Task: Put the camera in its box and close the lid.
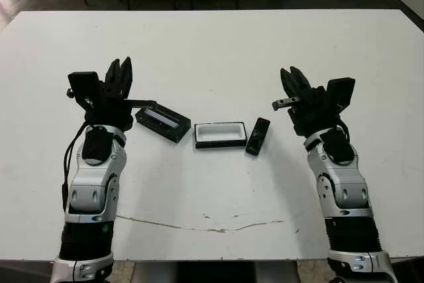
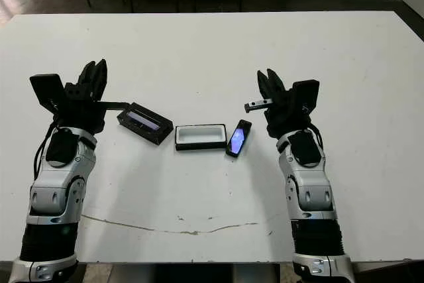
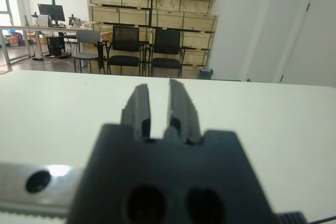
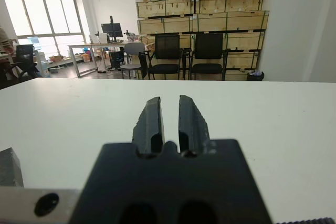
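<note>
Three things lie in a row at the table's middle. The lid (image 1: 162, 122), a black cover with a glossy bluish strip, lies on the left. The box (image 1: 218, 144), black-walled with white lining, stands open in the centre. The camera (image 2: 236, 138), a slim black bar with its bluish screen up, rests just right of the box. My left gripper (image 1: 120, 64) hovers above the table to the left of the lid, shut and holding nothing. My right gripper (image 1: 289, 71) is raised to the right of the camera, also shut and holding nothing. Both wrist views show fingers, table and the room beyond.
The white table (image 1: 212, 51) stretches wide behind and to both sides of the row. A thin brownish mark (image 1: 199, 225) runs along its near part. Chairs (image 3: 126, 45) and stacked crates stand beyond the far edge.
</note>
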`<action>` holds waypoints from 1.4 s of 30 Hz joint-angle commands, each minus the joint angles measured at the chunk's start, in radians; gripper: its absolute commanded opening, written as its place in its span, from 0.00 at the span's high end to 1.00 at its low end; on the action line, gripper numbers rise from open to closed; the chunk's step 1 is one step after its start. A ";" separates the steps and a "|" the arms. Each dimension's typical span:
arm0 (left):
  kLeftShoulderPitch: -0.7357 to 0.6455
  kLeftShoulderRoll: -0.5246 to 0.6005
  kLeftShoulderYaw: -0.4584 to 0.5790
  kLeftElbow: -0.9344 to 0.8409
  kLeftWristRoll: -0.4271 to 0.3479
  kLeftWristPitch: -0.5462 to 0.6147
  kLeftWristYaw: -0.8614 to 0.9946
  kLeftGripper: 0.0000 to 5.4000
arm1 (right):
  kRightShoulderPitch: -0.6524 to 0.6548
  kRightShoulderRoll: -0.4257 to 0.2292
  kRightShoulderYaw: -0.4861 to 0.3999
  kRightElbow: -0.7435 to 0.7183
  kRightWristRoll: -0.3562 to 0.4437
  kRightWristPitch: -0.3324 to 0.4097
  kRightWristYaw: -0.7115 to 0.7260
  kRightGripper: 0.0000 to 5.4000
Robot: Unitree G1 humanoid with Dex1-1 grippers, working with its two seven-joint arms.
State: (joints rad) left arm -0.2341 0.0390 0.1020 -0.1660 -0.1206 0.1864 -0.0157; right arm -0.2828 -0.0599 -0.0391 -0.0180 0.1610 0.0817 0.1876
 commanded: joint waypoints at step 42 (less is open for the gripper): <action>0.096 -0.030 -0.021 -0.055 0.009 0.024 0.030 1.00 | -0.739 -0.300 0.507 0.760 -0.443 0.012 0.826 1.00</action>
State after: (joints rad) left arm -0.1469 0.0019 0.0752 -0.2369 -0.1148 0.1906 0.0114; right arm -1.0200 -0.3702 0.4507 0.7208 -0.2678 0.0993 0.9999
